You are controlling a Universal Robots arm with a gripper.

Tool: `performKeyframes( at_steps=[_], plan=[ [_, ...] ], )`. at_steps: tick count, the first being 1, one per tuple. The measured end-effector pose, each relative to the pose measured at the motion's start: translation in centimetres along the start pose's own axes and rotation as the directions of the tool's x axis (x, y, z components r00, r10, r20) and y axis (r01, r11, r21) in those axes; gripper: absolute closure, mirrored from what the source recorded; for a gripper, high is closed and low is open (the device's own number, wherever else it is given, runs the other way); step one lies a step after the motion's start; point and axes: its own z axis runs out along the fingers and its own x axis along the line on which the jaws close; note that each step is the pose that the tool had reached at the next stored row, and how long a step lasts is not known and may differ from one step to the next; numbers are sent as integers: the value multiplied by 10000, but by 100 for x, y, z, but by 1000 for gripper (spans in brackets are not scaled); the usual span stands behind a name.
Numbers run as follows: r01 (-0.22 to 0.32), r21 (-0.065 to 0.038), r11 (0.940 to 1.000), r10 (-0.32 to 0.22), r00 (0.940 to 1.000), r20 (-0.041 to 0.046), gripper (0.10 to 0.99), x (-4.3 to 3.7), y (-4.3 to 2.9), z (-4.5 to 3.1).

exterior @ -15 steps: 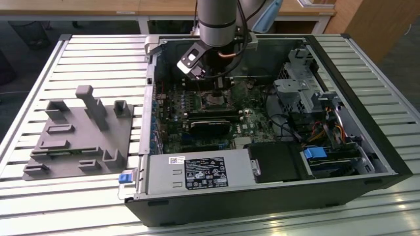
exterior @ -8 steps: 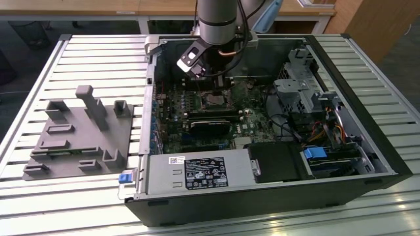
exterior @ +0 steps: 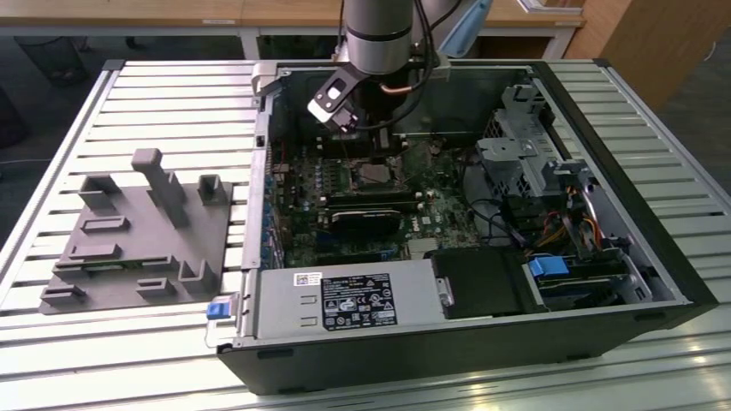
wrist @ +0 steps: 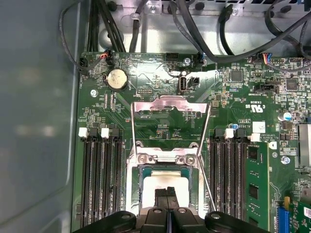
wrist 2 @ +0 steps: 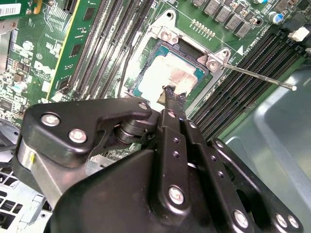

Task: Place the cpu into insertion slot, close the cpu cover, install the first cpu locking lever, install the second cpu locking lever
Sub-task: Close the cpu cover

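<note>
First wrist view is catching my gripper [wrist: 167,190] pinched narrow, tips together just above the cpu [wrist: 151,184], which is sitting in the insertion slot [wrist: 140,191], with the cpu cover [wrist: 170,103] lying flipped open. Exterior view is adding the computer case [exterior: 639,282] on the slatted surface [exterior: 171,94].

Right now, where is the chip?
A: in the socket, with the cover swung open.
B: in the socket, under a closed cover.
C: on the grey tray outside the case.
A: in the first wrist view the chip sits in the socket, and the cover is swung open, clear of it.
</note>
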Motion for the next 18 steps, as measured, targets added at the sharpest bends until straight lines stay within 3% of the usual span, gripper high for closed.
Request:
performKeyframes(
  at_steps=[11,18],
  plan=[
    [0,0,10000,0,10000,0,980,0,5,-66],
    [0,0,10000,0,10000,0,980,0,20,-247]
  ],
)
